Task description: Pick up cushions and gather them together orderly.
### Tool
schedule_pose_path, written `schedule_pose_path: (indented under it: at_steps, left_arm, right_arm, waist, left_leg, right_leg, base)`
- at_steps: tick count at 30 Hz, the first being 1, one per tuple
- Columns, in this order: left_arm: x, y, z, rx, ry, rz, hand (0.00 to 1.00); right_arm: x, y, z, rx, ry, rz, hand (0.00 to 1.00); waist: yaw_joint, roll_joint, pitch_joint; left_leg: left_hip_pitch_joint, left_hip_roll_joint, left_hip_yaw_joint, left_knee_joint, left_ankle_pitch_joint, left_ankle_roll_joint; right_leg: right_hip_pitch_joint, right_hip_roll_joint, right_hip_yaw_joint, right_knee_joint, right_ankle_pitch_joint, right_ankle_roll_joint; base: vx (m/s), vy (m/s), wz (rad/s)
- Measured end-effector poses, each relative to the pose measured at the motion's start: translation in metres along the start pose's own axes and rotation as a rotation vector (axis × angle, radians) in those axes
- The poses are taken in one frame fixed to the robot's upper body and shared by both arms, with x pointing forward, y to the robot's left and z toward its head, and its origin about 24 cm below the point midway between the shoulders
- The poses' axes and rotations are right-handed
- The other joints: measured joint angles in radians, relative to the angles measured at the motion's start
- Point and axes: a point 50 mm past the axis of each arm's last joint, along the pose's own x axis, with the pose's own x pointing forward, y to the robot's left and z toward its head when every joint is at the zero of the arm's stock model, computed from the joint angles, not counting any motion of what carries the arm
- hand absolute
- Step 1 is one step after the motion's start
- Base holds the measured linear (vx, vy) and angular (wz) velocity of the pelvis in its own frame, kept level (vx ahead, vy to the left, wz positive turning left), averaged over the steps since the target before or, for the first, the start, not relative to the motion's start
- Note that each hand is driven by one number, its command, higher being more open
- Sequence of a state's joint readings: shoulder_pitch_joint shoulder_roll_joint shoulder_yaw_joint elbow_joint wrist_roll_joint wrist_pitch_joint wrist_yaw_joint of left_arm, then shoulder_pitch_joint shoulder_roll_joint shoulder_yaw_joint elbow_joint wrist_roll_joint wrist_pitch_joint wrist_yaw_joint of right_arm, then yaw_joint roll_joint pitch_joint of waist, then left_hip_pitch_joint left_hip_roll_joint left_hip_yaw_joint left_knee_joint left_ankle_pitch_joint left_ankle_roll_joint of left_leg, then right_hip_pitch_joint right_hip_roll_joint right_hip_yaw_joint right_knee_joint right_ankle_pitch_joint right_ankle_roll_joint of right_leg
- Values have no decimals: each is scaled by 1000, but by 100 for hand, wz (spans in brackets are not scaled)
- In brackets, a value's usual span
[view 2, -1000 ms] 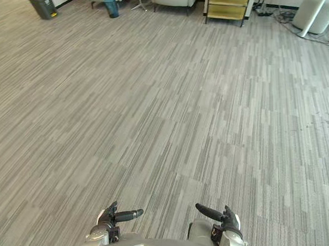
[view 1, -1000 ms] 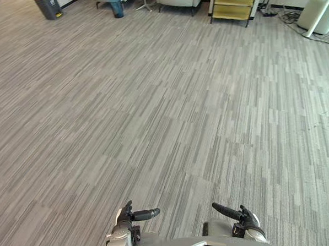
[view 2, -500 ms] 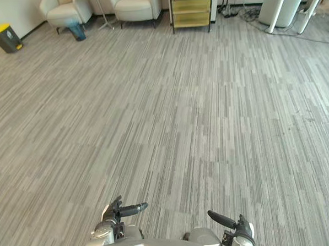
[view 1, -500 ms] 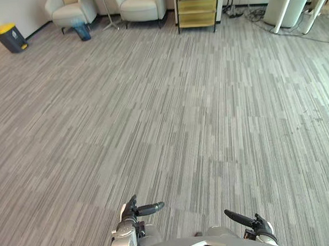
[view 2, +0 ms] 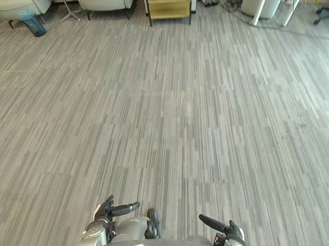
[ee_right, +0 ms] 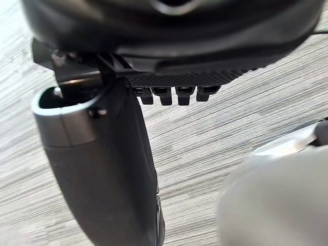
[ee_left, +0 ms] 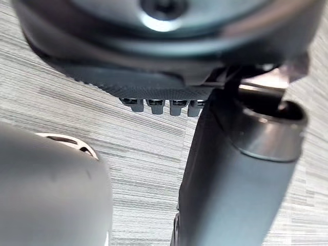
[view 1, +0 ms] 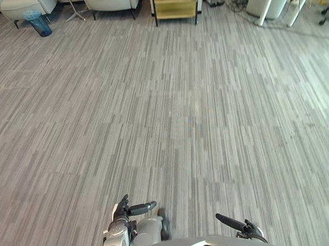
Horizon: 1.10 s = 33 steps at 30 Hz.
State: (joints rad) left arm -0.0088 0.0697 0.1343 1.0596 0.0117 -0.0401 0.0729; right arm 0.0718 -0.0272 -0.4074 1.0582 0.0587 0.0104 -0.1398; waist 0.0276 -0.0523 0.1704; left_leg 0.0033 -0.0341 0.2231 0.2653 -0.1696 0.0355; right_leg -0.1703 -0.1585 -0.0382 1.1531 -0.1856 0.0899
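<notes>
Left eye view: left hand point(view 1: 126, 210) and right hand point(view 1: 244, 228) hang at the near edge of the grey floor point(view 1: 181, 116), thumbs out, grasping nothing. An armchair point(view 1: 111, 0), a yellow shelf unit point(view 1: 173, 2) and a blue bin point(view 1: 39, 23) stand along its far edge.

Left wrist view: fingers point(ee_left: 155, 105) relaxed over bare floor.

Right wrist view: fingers point(ee_right: 183, 95) likewise released.

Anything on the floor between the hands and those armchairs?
Nothing visible does. Only carpet lies between the left hand, the right hand, both open, and the armchairs. A blue bin stands by the leftmost one.
</notes>
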Motion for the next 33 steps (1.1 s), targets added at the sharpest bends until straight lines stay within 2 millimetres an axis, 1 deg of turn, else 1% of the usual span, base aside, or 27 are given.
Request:
schedule_pose_path:
  at_steps: [2, 3, 4, 5, 6, 7, 8, 9, 10, 12, 13, 14, 15, 16, 17, 19, 20, 23, 24, 25, 26, 27, 28, 29, 31, 32, 33]
  left_arm:
    - [-1, -12, 0, -7, 0, -26, 100]
    - [-1, -15, 1, -10, -2, -33, 100]
    - [-1, -16, 1, -13, -2, -35, 100]
    - [-1, -18, 2, -15, -10, -39, 100]
    - [-1, -20, 1, -16, -7, -42, 100]
    - [-2, -32, 2, -28, -2, -76, 100]
    - [-2, -34, 3, -32, -6, -86, 100]
    - [-3, -39, 2, -40, -4, -103, 100]
    - [-3, -41, 1, -44, 0, -105, 100]
    - [-5, -46, -1, -60, 9, -114, 100]
    - [-5, -48, 1, -76, -1, -123, 100]
    - [-5, -48, 3, -84, -9, -123, 100]
    - [-5, -44, 6, -112, -23, -109, 100]
    - [-5, -40, 6, -132, -31, -91, 100]
    - [-5, -36, 9, -139, -50, -79, 100]
    - [-7, -36, 13, -148, -91, -75, 100]
    - [-6, -37, 19, -146, -113, -82, 100]
    - [-6, -38, 22, -143, -130, -90, 100]
    - [-6, -38, 24, -142, -135, -93, 100]
    - [-5, -40, 26, -138, -135, -98, 100]
    - [-5, -42, 25, -118, -125, -103, 100]
    - [-4, -40, 26, -109, -126, -100, 100]
    - [-2, -38, 25, -97, -111, -96, 100]
    - [-2, -36, 26, -93, -116, -94, 100]
    - [-2, -34, 22, -88, -101, -89, 100]
    - [-2, -33, 19, -74, -85, -90, 100]
    - [-2, -34, 16, -52, -68, -97, 100]
  right_arm:
    - [0, -3, 13, -3, -69, 0, 100]
    - [0, -4, 15, -3, -78, -2, 100]
    - [0, -3, 15, -5, -79, 3, 100]
    - [-1, 1, 11, -3, -76, 11, 100]
    - [-1, -1, 10, 1, -72, 9, 100]
    - [0, -4, 17, -2, -85, 1, 100]
    - [1, -3, 19, 0, -90, 1, 100]
    - [1, -3, 19, -5, -91, -3, 100]
    - [1, -4, 16, -9, -79, -5, 100]
    - [1, -10, 9, -9, -50, -18, 100]
    - [-1, -14, 2, -18, -36, -27, 100]
    - [-1, -16, 1, -19, -32, -31, 100]
    - [-1, -18, 0, -23, -30, -37, 100]
    - [-1, -18, -2, -34, -27, -36, 100]
    - [-2, -18, -6, -47, -18, -31, 100]
    - [-3, -19, -9, -29, -9, -31, 100]
    - [-3, -18, -8, -18, -7, -31, 100]
    - [-3, -9, -5, -8, -20, -11, 100]
    - [-3, -7, -4, -6, -21, -7, 100]
    - [-3, -7, -4, -6, -22, -7, 100]
    - [-2, -6, -3, -10, -18, -7, 100]
    - [-2, -2, -3, -8, -16, 3, 100]
    - [-3, 3, -6, 0, -6, 13, 100]
    - [-4, 4, -11, 14, 11, 15, 100]
    - [-4, 2, -14, 18, 26, 8, 100]
    - [-4, 1, -16, 24, 33, 9, 100]
    - [-3, 2, -14, 32, 26, 14, 100]
  waist:
    - [-14, 40, 16]
    - [-19, 46, 20]
    - [-24, 46, 20]
    - [-38, 26, 16]
    - [-39, 31, 17]
    - [-20, 63, 14]
    - [-18, 62, 16]
    - [-25, 60, 18]
    - [-27, 63, 16]
    - [-33, 88, 5]
    - [-39, 95, 8]
    - [-37, 98, 9]
    - [-31, 106, 7]
    - [-27, 108, 8]
    - [-26, 99, 7]
    - [-16, 95, 5]
    - [-4, 93, 6]
    - [6, 75, 17]
    - [9, 70, 20]
    - [18, 69, 20]
    - [27, 71, 16]
    - [22, 56, 13]
    - [16, 31, 3]
    - [17, 19, -4]
    - [19, 11, -29]
    - [16, 9, -42]
    - [11, 6, -43]
  left_leg:
    - [129, 40, -28, -72, -1, 0]
    - [160, 56, -35, -86, -2, 0]
    - [197, 73, -46, -104, -5, -4]
    - [233, 92, -72, -113, -54, -49]
    - [248, 102, -84, -117, -75, -65]
    - [258, 134, -106, -132, -80, -78]
    - [256, 130, -114, -134, -67, -68]
    - [270, 132, -121, -112, -32, -76]
    - [277, 140, -123, -92, -27, -85]
    - [253, 181, -135, 38, -26, -96]
    - [112, 231, -171, 371, 28, -165]
    - [50, 253, -175, 508, 42, -190]
    - [-40, 296, -154, 707, 41, -188]
    - [-94, 321, -119, 803, 32, -173]
    - [-145, 330, -67, 828, 13, -144]
    - [-217, 327, 24, 742, -17, -106]
    - [-238, 315, 87, 612, -32, -86]
    - [-246, 229, 140, 222, -7, -89]
    - [-246, 208, 137, 149, 18, -90]
    - [-251, 169, 106, 1, 125, -87]
    - [-241, 153, 82, 4, 229, -46]
    - [-235, 140, 87, 5, 212, -45]
    - [-237, 114, 84, 25, 181, -19]
    - [-251, 100, 78, 86, 137, -9]
    - [-248, 78, 77, 166, 46, 3]
    - [-227, 61, 73, 167, 8, -1]
    - [-187, 43, 68, 149, -21, 3]
  right_leg:
    - [-118, 8, -64, -121, -65, -58]
    - [-152, 14, -79, -214, -74, -59]
    - [-192, 23, -75, -370, -64, -48]
    - [-209, 32, -42, -634, 45, -19]
    - [-201, 38, -53, -633, 118, -49]
    - [-202, 76, -68, -600, 75, -98]
    - [-207, 76, -65, -581, 57, -101]
    - [-198, 68, -75, -522, -14, -117]
    - [-185, 69, -84, -506, -41, -124]
    - [-120, 86, -118, -517, -91, -134]
    - [-37, 99, -159, -568, -110, -142]
    - [-3, 113, -169, -594, -111, -144]
    - [61, 137, -179, -643, -110, -145]
    - [121, 151, -183, -687, -113, -152]
    - [192, 153, -188, -745, -113, -153]
    - [275, 151, -192, -832, -102, -140]
    - [316, 146, -190, -877, -96, -130]
    - [397, 118, -179, -948, -99, -108]
    - [408, 109, -176, -954, -104, -100]
    - [440, 103, -149, -972, -120, -72]
    - [469, 101, -105, -977, -127, -60]
    - [472, 83, -96, -976, -125, -58]
    - [466, 53, -67, -962, -112, -42]
    - [466, 34, -32, -931, -103, -36]
    - [421, 17, 29, -772, -98, -28]
    - [369, 5, 46, -628, -69, 19]
    - [286, -9, 62, -434, 19, 73]
  base:
    - [713, -98, 37]
    - [561, -185, 47]
    - [665, -289, 75]
    - [563, -305, 76]
    - [580, -338, 50]
    - [560, -328, 4]
    - [640, -374, 5]
    - [575, -360, 17]
    - [453, -297, 29]
    - [311, -221, 43]
    - [341, -241, 55]
    - [415, -230, 44]
    - [412, -148, 5]
    - [398, -84, 5]
    - [316, -46, 9]
    - [339, -2, 4]
    - [375, 38, -6]
    - [412, 107, -9]
    - [463, 180, -26]
    - [492, 208, -49]
    - [724, 298, -44]
    - [549, 229, -16]
    - [549, 237, 27]
    - [524, 243, 35]
    - [512, 233, 26]
    - [504, 206, 22]
    - [608, 219, 16]
